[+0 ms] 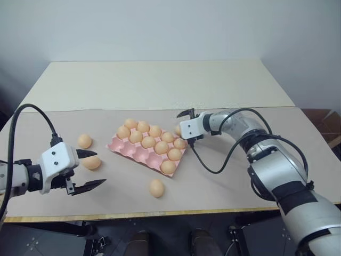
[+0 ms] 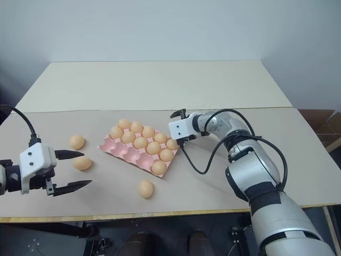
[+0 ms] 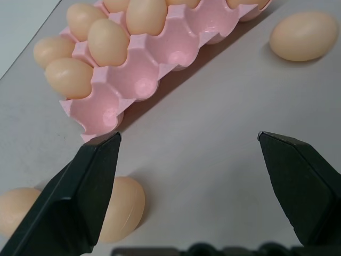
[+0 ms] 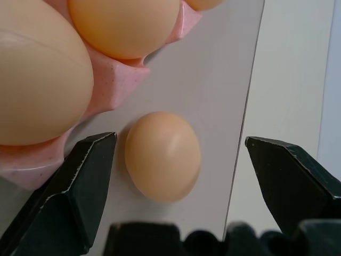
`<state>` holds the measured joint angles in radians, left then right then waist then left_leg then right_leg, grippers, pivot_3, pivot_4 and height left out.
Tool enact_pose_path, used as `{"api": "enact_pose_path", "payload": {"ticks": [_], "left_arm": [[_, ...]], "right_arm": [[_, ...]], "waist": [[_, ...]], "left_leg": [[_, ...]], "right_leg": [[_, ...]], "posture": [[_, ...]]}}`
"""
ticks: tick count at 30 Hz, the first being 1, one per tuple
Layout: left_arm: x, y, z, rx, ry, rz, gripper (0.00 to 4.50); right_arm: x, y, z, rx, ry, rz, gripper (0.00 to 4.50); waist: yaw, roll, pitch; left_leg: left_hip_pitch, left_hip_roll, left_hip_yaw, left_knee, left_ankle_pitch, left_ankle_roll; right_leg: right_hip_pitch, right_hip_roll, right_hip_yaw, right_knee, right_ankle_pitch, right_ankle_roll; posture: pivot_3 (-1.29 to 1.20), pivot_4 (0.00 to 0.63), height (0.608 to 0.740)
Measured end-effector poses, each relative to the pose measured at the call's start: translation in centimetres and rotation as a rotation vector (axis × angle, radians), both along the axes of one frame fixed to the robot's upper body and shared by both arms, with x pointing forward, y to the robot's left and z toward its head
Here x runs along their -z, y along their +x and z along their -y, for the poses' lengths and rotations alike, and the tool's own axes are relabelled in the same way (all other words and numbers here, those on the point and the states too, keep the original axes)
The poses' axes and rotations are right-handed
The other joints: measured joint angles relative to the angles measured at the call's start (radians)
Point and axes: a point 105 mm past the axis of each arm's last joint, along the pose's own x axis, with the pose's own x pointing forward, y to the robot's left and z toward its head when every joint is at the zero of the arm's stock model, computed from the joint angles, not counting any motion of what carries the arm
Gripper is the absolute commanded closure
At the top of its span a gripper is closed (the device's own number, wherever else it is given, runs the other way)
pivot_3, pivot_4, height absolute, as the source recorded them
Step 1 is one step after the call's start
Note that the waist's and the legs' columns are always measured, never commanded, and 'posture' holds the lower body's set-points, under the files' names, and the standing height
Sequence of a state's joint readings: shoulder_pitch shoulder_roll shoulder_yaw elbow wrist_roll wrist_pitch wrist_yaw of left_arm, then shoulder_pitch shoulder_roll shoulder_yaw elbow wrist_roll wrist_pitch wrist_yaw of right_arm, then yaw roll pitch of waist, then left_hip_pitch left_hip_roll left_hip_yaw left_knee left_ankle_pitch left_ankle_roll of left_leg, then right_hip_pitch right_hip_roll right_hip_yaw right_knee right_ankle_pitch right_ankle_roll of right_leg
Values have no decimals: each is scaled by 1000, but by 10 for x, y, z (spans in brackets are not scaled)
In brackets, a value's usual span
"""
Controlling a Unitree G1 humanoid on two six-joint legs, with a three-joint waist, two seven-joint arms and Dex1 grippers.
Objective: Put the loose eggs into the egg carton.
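Our right gripper [image 4: 181,154], jaws wide and empty, brackets a loose egg [image 4: 163,156] just beside the egg carton [image 1: 130,151]; closing off-centre could roll it away. Left gripper [image 1: 91,169], also wide and empty, hovers near 2 eggs [image 1: 91,162]. The carton holds about 10 eggs, with the near row mostly empty.

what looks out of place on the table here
Four loose eggs lie outside the egg carton: two near the left gripper, one in front, one between the right gripper's open jaws. Nothing looks damaged.

arms: silver-grey, black joints | cables: black | pincer [image 1: 85,169]: white housing, black fingers
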<state>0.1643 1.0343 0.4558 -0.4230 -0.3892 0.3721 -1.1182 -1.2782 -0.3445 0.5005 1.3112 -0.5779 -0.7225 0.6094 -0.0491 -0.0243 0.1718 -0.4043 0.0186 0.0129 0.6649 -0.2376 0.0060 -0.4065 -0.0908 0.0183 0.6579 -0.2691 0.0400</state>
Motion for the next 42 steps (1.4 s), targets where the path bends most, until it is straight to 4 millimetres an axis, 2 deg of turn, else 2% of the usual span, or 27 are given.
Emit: {"api": "enact_pose_path", "payload": {"ticks": [1, 4, 10, 13, 18, 23, 25, 29, 31, 33, 38, 42], "left_arm": [[0, 0, 0, -1, 0, 1, 24], [0, 0, 0, -4, 2, 2, 0], [2, 0, -1, -11, 5, 2, 0], [2, 0, -1, -11, 4, 5, 0], [1, 0, -1, -4, 10, 19, 0], [-1, 3, -1, -5, 16, 31, 0], [-1, 3, -1, -6, 17, 34, 0], [0, 4, -5, -16, 15, 24, 0], [1, 4, -7, -16, 14, 17, 0], [1, 3, -9, -12, 17, 10, 0], [3, 2, -26, -35, 52, -23, 0], [2, 4, -29, -34, 61, -22, 0]], "right_arm": [[1, 1, 0, 7, 0, -1, 0], [4, 2, 2, 26, -11, -9, 602], [8, 4, 3, 53, -26, -21, 2623], [8, 5, 3, 60, -24, -21, 3184], [6, 6, 7, 72, -19, -12, 3285], [-4, 14, 26, 141, 14, 19, 3285], [-14, 17, 32, 174, 75, 24, 3285], [-58, 17, 32, 195, 372, -82, 3285], [-80, 9, 23, 134, 531, -168, 3285], [-88, -9, 14, 56, 626, -246, 3285], [-57, -77, -10, 4, 691, -509, 3285], [-56, -121, -21, 9, 683, -589, 3285]], "waist": [[0, 0, 0], [0, 0, 0], [-2, 0, 0], [-3, 0, 0], [-5, 0, 0], [-6, 0, 0], [-7, 0, 0], [-12, 0, 0], [-15, 0, 0], [-11, 0, 0], [10, 0, 0], [17, 0, 0]], "left_leg": [[0, 0, 0, 0, 0, 0], [0, 0, 0, 0, 0, 0], [0, 0, 0, 0, 0, 0], [0, 0, 0, 0, 0, 0], [0, 0, 0, 0, 0, 0], [0, 0, 0, 0, 0, 0], [0, 0, 0, -1, 0, 0], [0, 1, 0, -1, 0, 0], [0, 4, 0, -2, 0, 0], [-1, 6, -2, -2, 0, 0], [-4, 5, -1, -3, 0, 0], [0, 3, -1, -2, 1, 0]], "right_leg": [[0, 0, 0, 0, 0, 0], [0, 0, 0, 0, 0, 0], [0, 0, 0, 0, 0, 0], [0, 0, 0, 0, 0, 0], [0, 0, 0, 0, 0, 0], [0, 0, 0, 0, 0, 0], [0, 0, 0, 0, 0, 0], [0, 0, 0, 0, 0, 0], [1, 1, 0, 1, 0, 0], [1, 2, -2, 3, 0, 0], [-3, 1, -2, 5, 0, 0], [0, 0, -3, -1, 0, 0]], "posture": [[0, 150, 740], [0, 150, 740], [0, 150, 740], [0, 150, 740], [0, 150, 740], [0, 150, 740], [0, 150, 740], [0, 150, 740], [0, 150, 740], [0, 150, 740], [0, 150, 740], [0, 150, 740]]}}
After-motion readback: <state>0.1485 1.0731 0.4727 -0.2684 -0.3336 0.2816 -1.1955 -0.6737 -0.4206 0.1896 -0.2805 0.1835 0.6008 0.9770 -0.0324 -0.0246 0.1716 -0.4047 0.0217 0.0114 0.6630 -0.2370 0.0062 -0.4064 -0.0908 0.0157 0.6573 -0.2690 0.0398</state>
